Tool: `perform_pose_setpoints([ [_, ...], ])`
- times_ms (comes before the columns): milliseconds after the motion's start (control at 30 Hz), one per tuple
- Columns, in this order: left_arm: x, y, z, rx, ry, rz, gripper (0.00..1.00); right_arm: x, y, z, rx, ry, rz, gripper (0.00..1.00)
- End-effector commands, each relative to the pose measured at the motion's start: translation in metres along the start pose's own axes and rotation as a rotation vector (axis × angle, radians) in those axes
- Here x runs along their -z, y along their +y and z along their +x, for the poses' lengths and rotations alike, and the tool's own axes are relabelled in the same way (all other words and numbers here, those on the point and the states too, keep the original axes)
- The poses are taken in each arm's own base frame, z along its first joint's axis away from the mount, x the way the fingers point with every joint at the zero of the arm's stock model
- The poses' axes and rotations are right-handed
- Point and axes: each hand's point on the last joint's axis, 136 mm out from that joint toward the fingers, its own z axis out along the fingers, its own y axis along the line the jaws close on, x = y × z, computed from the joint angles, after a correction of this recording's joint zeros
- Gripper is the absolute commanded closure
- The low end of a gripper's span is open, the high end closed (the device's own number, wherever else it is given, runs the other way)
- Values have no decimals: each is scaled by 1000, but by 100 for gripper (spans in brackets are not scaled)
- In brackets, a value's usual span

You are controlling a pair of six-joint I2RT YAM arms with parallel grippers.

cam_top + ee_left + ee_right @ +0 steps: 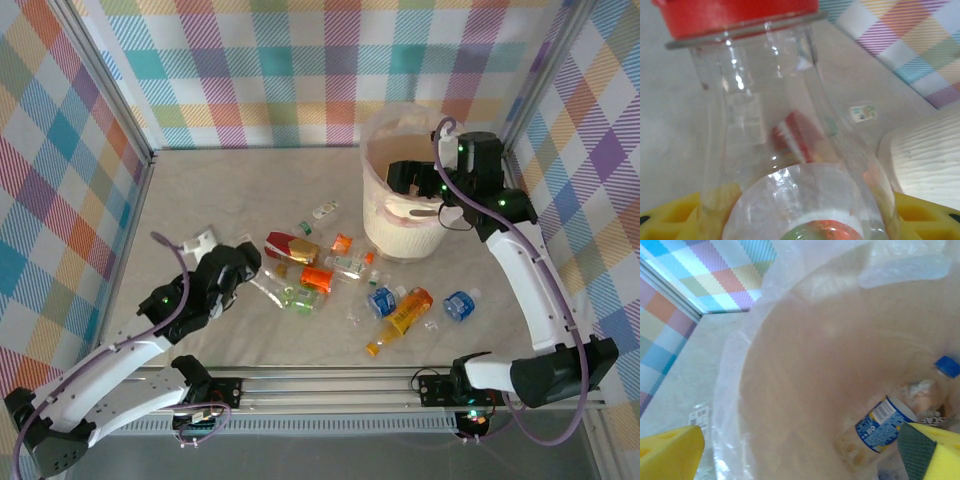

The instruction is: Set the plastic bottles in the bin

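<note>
A clear bottle with a red cap (765, 115) runs lengthwise between my left gripper's (812, 220) yellow fingers (675, 215), which lie against both its sides. That gripper (245, 262) hangs well above the left end of a scatter of bottles. Among these are a red one (290, 245), an orange one (316, 277), a green-labelled one (298, 298) and blue ones (381, 300). My right gripper (408, 180) is open over the cream bin (385, 225), nothing between its fingers (670, 450). A blue-labelled bottle (885, 422) lies inside the bin (805, 365).
An orange juice bottle (400, 320) and a blue bottle (459, 304) lie toward the front right. A small white-labelled piece (325, 211) sits left of the bin. Checked walls enclose the table; a metal rail (330, 385) runs along the near edge.
</note>
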Motion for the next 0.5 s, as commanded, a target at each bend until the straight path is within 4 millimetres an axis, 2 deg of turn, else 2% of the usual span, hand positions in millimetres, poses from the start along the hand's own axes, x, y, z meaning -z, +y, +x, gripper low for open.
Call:
perform_pose_setpoints([
  [0,3,-63,-32,-258,-96,193,71,13,25,-14,-7,-75,-131,0],
  [67,4,-96,-37,-340,-117,308,70,16,36,-17,-8,-89,-191,0],
  [233,9,-155,-29,-525,-112,538,70,22,66,-23,9,-95,-371,0],
  [333,14,-180,-19,-616,-88,662,70,27,87,-25,26,-83,-500,0],
  [467,15,-200,-10,-693,-81,750,71,31,110,-29,27,-56,-650,2],
])
